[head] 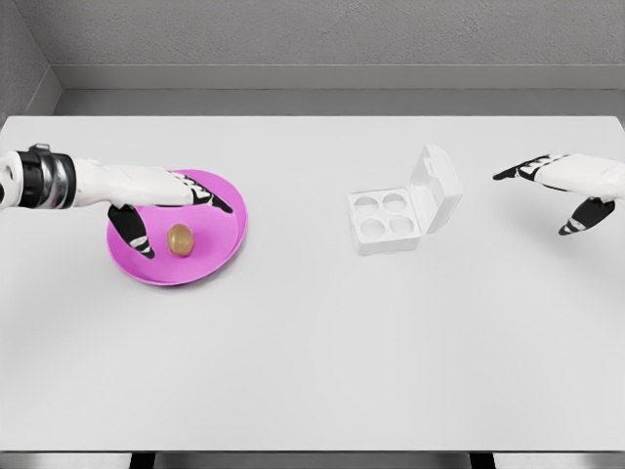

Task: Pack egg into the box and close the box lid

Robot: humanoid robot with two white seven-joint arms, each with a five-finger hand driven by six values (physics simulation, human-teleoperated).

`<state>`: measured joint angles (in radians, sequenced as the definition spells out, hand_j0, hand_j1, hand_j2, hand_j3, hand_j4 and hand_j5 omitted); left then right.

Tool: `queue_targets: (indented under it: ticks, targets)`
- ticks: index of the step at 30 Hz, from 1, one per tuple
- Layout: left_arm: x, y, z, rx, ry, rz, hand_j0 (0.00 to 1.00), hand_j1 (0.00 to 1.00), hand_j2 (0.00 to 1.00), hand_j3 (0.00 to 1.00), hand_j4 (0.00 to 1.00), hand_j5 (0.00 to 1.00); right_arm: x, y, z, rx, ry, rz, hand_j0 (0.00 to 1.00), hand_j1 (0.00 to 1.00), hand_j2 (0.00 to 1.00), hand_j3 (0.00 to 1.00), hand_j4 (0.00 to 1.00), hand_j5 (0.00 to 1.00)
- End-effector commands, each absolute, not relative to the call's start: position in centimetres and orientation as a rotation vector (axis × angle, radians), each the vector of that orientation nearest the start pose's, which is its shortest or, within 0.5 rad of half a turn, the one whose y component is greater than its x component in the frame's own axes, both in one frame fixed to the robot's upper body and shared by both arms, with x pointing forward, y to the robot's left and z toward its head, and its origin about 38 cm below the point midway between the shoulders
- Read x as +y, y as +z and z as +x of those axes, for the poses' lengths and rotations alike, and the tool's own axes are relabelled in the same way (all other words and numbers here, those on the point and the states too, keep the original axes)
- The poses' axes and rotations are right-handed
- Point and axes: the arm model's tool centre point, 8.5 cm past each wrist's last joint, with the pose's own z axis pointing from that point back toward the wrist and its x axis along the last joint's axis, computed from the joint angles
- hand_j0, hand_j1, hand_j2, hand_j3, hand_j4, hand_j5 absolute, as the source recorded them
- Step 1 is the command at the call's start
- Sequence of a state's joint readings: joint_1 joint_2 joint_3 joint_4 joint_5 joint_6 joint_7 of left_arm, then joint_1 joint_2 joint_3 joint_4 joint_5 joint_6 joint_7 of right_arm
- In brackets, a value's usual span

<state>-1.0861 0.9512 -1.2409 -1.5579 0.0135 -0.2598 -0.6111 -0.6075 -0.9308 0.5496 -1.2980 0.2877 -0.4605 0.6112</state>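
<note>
White arms, black-tipped fingers on each hand [161,200], black-and-silver banded left wrist [44,179].

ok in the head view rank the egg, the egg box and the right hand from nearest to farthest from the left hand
1. egg: on the pink plate, just under the left hand.
2. egg box: right of centre, lid up.
3. right hand: far right, above the table.

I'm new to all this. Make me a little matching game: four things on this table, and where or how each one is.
Things:
1. egg
2. box lid
3. left hand
4. right hand

States:
A. standing open
B. lying on the pink plate
C. open, right of the box
D. open, over the plate

Pairs: 1-B, 2-A, 3-D, 4-C
</note>
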Motion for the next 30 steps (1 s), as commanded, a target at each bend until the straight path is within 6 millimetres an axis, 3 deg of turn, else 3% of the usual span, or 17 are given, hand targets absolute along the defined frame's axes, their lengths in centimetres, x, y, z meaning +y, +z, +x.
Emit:
queue_targets:
  ticks: [1,4,8,30]
  targets:
    - [27.8,23.5,44.2,-1.104,-2.045,0.171,1.0,1.0,1.0,1.0,1.0,1.0,-40.4,21.0,44.0,-1.133,1.83,-0.452,1.0,1.0,1.0,1.0,1.0,1.0]
    - [27.6,23.3,44.6,-1.125,-2.028,0.181,1.0,1.0,1.0,1.0,1.0,1.0,-40.3,21.2,44.0,-1.14,1.832,-0.453,1.0,1.0,1.0,1.0,1.0,1.0]
    - [26.9,21.5,45.3,-1.132,-1.995,0.153,1.0,1.0,1.0,1.0,1.0,1.0,-40.3,21.0,44.0,-1.137,1.829,-0.449,1.0,1.0,1.0,1.0,1.0,1.0]
    - [28.4,19.7,45.3,-1.13,-1.949,0.194,1.0,1.0,1.0,1.0,1.0,1.0,-40.4,20.9,43.9,-1.133,1.828,-0.448,1.0,1.0,1.0,1.0,1.0,1.0]
